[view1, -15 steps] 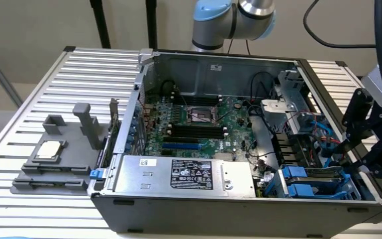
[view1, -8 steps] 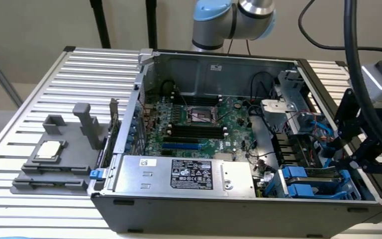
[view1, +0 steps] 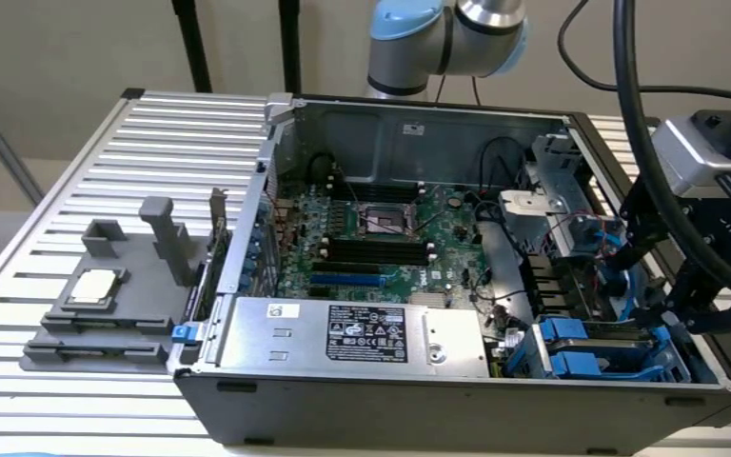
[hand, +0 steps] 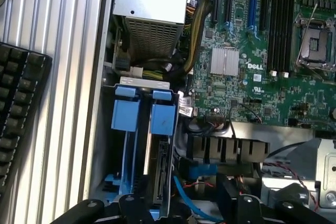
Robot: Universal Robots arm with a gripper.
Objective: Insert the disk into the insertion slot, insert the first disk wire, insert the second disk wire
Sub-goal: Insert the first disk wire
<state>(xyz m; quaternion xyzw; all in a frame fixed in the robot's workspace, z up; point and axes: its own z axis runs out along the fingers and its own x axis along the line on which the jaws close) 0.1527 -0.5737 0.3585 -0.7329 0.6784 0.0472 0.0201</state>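
Well, my hand point(hand: 186, 213) hangs with fingers point(hand: 134, 205) apart close to the disk point(hand: 160, 177) in the insertion slot point(hand: 143, 83), so I could bump the blue wire point(hand: 179, 188) and knock it away.

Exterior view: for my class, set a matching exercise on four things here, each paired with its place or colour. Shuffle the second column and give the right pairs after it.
Column one
1. power-supply box
2. grey plastic fixture
3. insertion slot
4. motherboard

Column two
A. on the slatted table, outside the computer case
B. case corner at the exterior view's right, blue rails
C. inside the case, silver with a black label
D. green, flat in the middle of the case

Pairs: 1-C, 2-A, 3-B, 4-D
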